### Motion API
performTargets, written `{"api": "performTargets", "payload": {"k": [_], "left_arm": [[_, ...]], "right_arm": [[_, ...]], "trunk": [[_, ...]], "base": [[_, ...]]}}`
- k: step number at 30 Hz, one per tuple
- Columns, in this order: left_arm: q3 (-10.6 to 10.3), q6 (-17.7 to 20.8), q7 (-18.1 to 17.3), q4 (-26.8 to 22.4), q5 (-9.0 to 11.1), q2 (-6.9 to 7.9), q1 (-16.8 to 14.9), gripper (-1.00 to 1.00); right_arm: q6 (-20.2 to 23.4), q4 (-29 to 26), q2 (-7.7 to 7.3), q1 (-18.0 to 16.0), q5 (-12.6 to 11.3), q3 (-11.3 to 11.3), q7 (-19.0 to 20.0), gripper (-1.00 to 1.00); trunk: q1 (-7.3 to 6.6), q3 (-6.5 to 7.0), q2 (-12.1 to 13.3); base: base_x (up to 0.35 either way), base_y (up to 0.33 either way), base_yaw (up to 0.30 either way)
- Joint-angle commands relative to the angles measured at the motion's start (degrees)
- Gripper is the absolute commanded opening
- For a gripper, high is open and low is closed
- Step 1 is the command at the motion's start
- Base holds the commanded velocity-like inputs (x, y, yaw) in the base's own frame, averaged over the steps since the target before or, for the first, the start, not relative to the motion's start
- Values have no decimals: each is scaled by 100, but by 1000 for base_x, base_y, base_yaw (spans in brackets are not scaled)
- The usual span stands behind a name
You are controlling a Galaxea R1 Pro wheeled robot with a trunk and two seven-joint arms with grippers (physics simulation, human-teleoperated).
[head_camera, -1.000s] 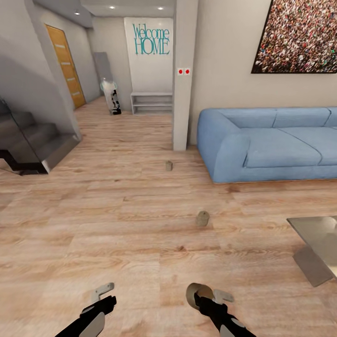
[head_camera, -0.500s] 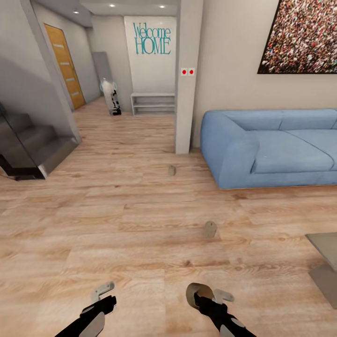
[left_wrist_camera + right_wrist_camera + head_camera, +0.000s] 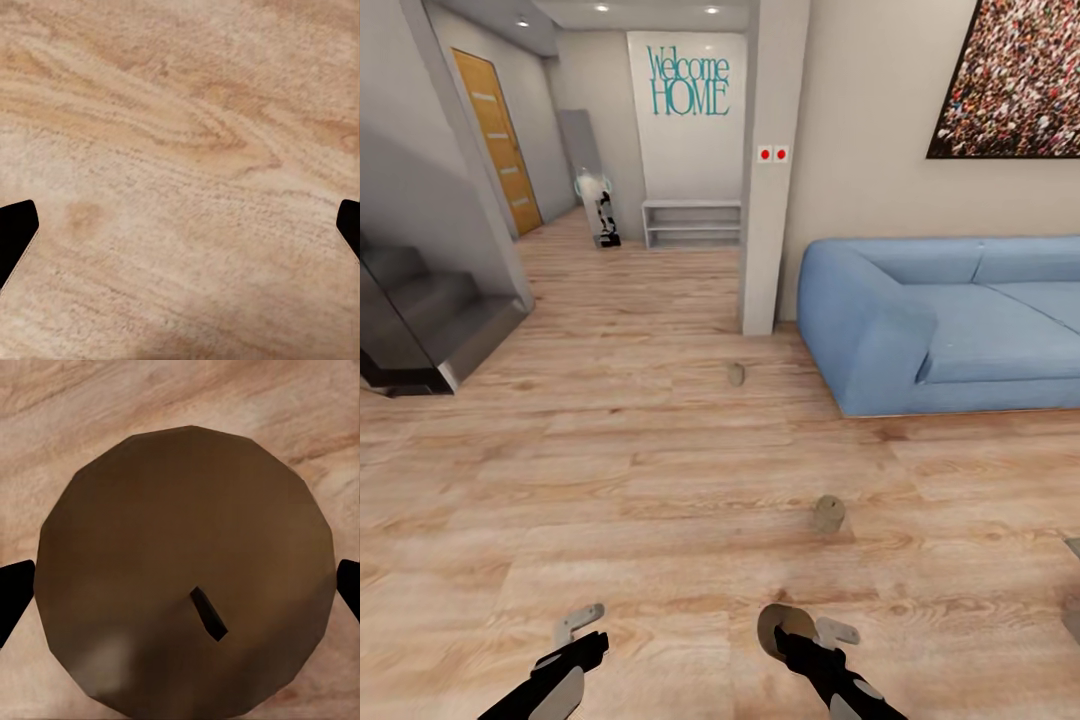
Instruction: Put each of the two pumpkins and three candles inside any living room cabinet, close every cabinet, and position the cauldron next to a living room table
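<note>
My right gripper [image 3: 807, 630] clamps candle [image 3: 778, 627]; left gripper [image 3: 582, 622] spread wide, empty. Two more candles on floor: one [image 3: 827, 513] near sofa [image 3: 950, 320] front corner, another [image 3: 736, 374] beside its arm.

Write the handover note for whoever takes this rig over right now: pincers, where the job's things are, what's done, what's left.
Right pincer: shut on a candle, carried low over the wood floor.
Left pincer: open, nothing in it.
Two more candles lie on the floor: the near candle ahead to the right, the far candle by the pillar, left of the blue sofa.
Done: one candle picked up.
Left: stow the held candle, fetch both floor candles, then the pumpkins, cabinet closing and cauldron.
</note>
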Motion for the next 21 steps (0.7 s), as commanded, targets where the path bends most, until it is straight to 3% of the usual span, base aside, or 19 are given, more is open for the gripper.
{"api": "performTargets", "payload": {"k": [1, 21], "left_arm": [[-48, 11, 46, -15, 32, 8, -2, 100], [-57, 11, 46, -15, 32, 7, -2, 100]], "right_arm": [[-35, 10, 0, -6, -55, 36, 22, -100], [-27, 21, 10, -11, -45, 46, 16, -100]], "trunk": [[2, -4, -2], [2, -4, -2]], "base": [[294, 123, 0], [314, 25, 23]]}}
